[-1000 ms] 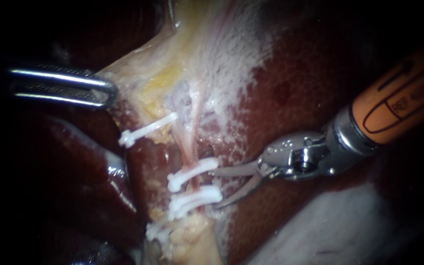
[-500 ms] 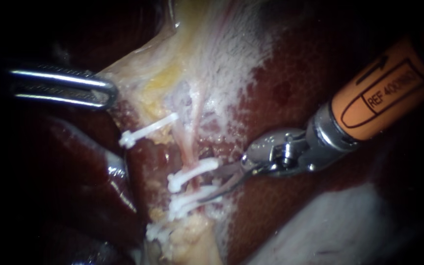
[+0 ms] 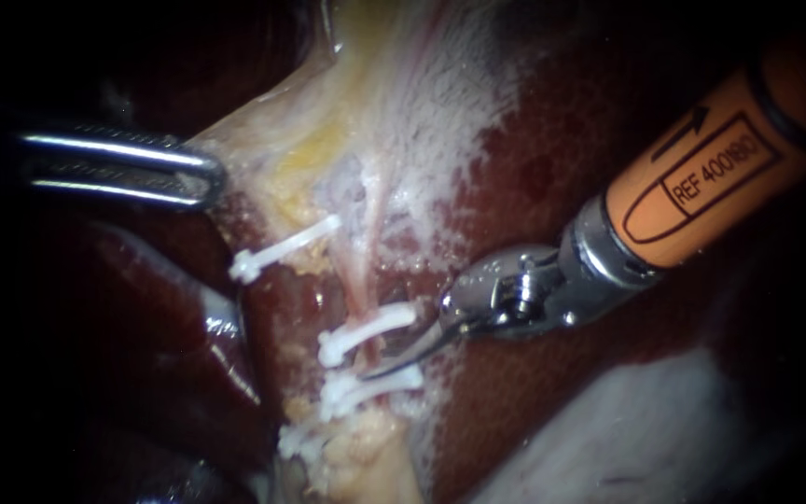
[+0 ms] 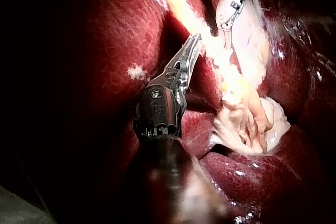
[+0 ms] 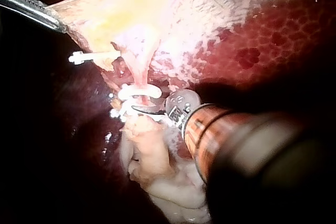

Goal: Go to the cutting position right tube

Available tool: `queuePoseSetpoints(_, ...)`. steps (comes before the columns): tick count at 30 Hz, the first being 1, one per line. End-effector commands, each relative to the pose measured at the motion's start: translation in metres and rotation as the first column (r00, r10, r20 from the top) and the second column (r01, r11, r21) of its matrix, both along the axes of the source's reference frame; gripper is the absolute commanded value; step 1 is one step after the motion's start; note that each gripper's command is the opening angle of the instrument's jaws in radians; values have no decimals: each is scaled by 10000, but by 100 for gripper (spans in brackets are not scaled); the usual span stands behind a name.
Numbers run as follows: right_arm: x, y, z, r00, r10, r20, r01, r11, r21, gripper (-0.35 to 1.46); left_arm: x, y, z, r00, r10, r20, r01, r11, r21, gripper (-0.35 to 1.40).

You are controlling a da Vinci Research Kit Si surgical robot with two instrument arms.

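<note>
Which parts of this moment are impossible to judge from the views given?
Tube between the upper clip and lower clip flanking the right instrument: endoscope view, the instrument covers it.
Left instrument: endoscope view, shaft lost in darkness, its shut jaws cover the pale tissue they grip.
Clips: left wrist view, none shows behind that tissue.

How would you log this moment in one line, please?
phase: positioning | right instrument: tip between clips on right tube | left instrument: at tissue edge | tube: uncut
</note>
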State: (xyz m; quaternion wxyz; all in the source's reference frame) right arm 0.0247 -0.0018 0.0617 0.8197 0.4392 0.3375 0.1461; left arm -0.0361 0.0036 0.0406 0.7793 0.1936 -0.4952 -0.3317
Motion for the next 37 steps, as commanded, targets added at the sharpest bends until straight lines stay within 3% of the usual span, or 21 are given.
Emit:
queuePoseSetpoints(1, 2, 0, 0, 10000, 19, -14, -19, 10000, 8, 16, -1, 0, 0, 10000, -6, -5, 6, 10000, -1, -35)
queuePoseSetpoints(37, 13, 0, -1, 10000, 68, -45, -68, 10000, 34, 16, -2, -1, 3, 10000, -10, -10, 10, 10000, -12, -35)
